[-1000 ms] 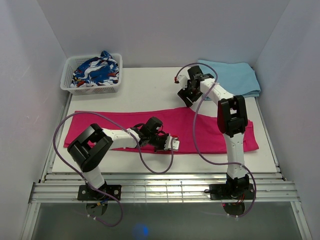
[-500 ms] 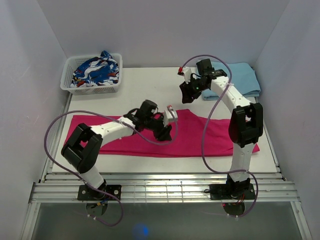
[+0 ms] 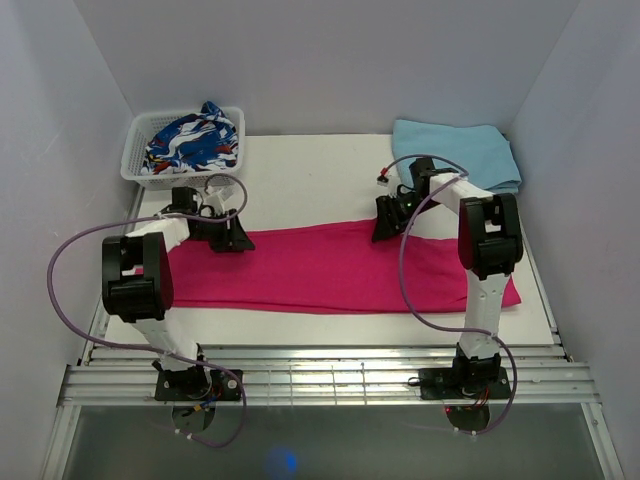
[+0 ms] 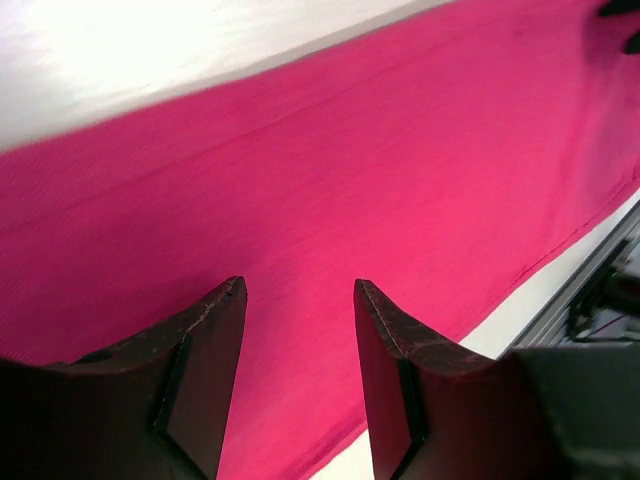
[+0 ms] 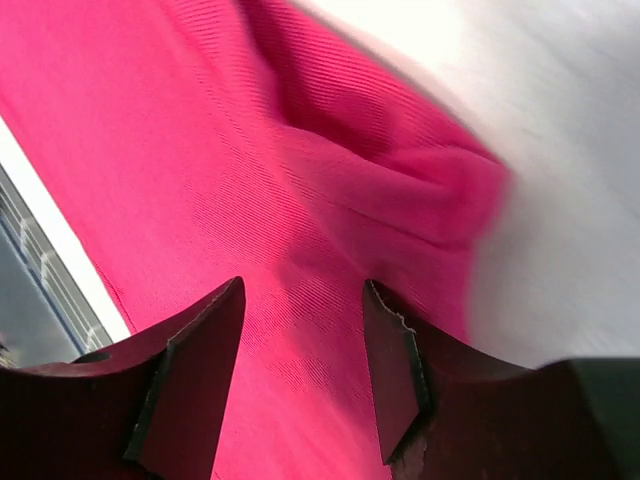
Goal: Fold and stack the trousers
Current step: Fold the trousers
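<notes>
Trousers [image 3: 320,270] lie flat in a long pink strip across the worktop [image 3: 300,180]. The left fingers [image 4: 200,380] are apart at the far edge near the left end, and the right fingers [image 5: 190,385] are apart over a pucker in that edge further along. They look soft, light and limp, so I'd pinch right at that far edge, gripping firmly, or they'll sag and slip.

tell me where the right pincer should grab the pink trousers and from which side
Pinch the raised wrinkle on the far long edge of the trousers, by the right pincer, coming down at a slant from above. Elsewhere the cloth lies flat, so that bump probably offers the best bite.
</notes>
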Tool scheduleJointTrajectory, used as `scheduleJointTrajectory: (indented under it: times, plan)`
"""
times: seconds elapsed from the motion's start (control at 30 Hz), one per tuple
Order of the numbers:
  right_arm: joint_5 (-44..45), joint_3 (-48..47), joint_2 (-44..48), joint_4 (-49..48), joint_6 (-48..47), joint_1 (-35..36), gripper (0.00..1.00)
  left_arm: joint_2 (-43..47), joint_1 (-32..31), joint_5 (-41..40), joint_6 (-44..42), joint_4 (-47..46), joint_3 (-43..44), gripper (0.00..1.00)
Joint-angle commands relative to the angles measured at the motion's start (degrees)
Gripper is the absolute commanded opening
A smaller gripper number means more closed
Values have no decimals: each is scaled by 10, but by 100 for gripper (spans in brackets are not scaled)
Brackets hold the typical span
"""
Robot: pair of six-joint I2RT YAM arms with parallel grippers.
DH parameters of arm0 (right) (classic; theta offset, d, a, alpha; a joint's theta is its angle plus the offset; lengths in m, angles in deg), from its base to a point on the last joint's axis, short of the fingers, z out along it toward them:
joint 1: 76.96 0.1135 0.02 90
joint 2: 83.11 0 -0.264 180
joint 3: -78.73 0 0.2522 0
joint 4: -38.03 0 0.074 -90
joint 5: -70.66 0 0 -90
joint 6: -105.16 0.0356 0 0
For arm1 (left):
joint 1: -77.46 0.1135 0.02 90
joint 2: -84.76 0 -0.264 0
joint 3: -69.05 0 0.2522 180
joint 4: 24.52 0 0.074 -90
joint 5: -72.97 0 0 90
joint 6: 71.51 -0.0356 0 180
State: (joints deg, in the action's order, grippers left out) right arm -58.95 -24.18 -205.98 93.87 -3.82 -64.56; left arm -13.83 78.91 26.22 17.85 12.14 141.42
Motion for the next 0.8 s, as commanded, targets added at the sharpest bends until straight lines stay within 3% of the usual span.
scheduleJointTrajectory:
  times: [0.0,0.13,0.27,0.4,0.57,0.63,0.77]
  plan:
    - [23,21,-18,-34,34,-54,58,-21,65,16,8,68,-7,58]
    - [33,20,-26,-48,49,-73,60,-99,83,-42,-31,72,39,58]
    - [16,-26,-9,-18,32,-73,64,-159,87,-55,-45,86,140,57]
    - [35,-85,58,51,-23,-94,68,-133,87,-27,-52,96,227,59]
    - [80,-61,121,163,-111,-161,68,-102,129,-14,-85,180,261,62]
    - [104,-19,146,187,-151,-200,68,-84,161,-6,-112,206,250,90]
    - [109,61,171,217,-205,-297,68,-64,225,32,-162,258,230,95]
